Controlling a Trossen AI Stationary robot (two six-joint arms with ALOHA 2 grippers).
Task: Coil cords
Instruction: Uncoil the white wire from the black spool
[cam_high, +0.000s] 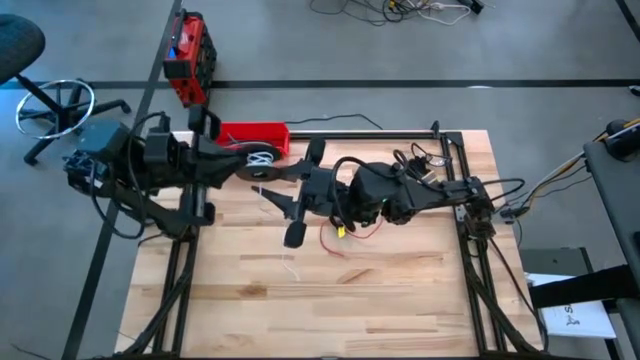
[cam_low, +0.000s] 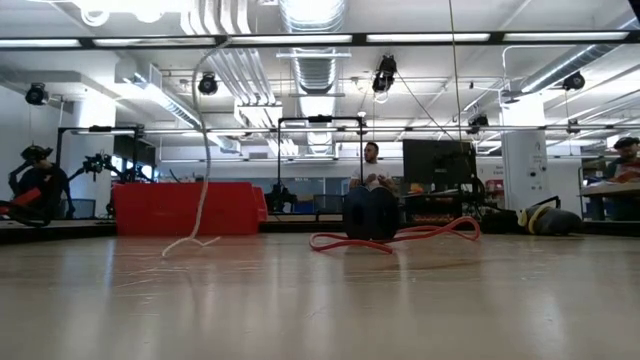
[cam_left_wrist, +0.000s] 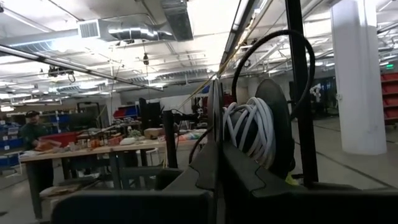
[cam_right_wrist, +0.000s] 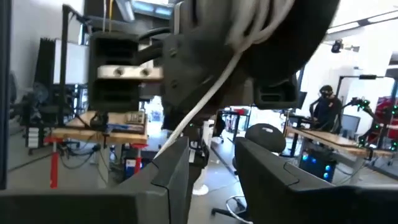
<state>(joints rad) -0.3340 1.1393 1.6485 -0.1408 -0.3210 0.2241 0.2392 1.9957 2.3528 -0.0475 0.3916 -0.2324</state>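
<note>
Over on the left, the left gripper (cam_high: 262, 168) reaches in beside the red tray (cam_high: 254, 134), its fingers (cam_left_wrist: 214, 118) pinched together on a wound bundle of the white cord (cam_left_wrist: 252, 127) held up off the table. A loose white strand (cam_low: 203, 150) hangs down to the wooden table (cam_high: 400, 290) and trails across the boards. Further right, the right gripper (cam_high: 300, 195) points toward the left one, fingers (cam_right_wrist: 168, 180) parted with the strand running between them. The red cord (cam_high: 350, 235) lies in loose loops under the right arm.
</note>
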